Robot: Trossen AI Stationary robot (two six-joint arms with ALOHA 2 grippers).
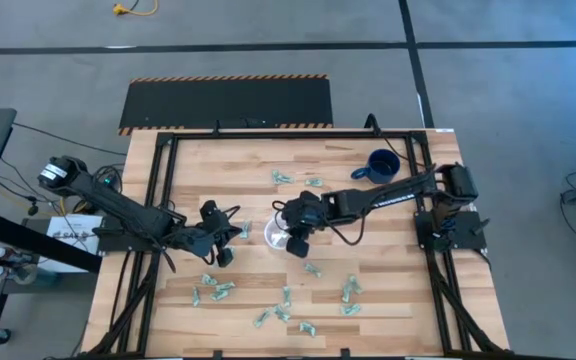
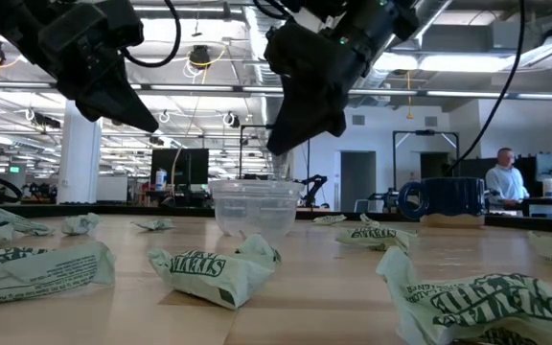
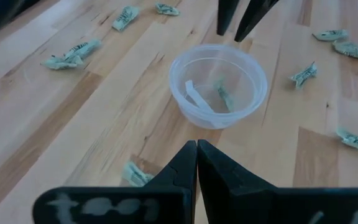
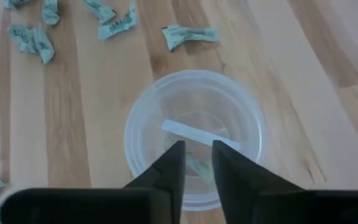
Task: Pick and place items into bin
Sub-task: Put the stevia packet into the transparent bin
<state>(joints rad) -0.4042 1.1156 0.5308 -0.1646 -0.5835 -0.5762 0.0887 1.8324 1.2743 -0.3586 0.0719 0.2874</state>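
- My right gripper [image 4: 196, 163] hangs just above the clear cup [image 1: 279, 232] in the middle of the table, its fingers parted a little with nothing between them.
- Inside the cup lie one green-and-white wrapper [image 3: 224, 98] and a pale strip [image 4: 199, 135].
- My left gripper [image 3: 196, 163] hovers just left of the cup, fingers pressed together and empty; a wrapper [image 3: 134, 173] lies on the wood right below it.
- More wrappers are scattered over the near half of the table: a cluster near left [image 1: 213, 291], a few near the middle [image 1: 280, 312], some near right [image 1: 351, 291].
- A few more wrappers [image 1: 282, 178] lie on the far side of the cup.
- A dark blue mug [image 1: 380, 165] stands far right, well apart from the cup, beside my right arm.
- Nothing stands between the cup and either gripper.
- Beyond the table, in the low view, a person [image 2: 502, 179] sits at the far right of the room.
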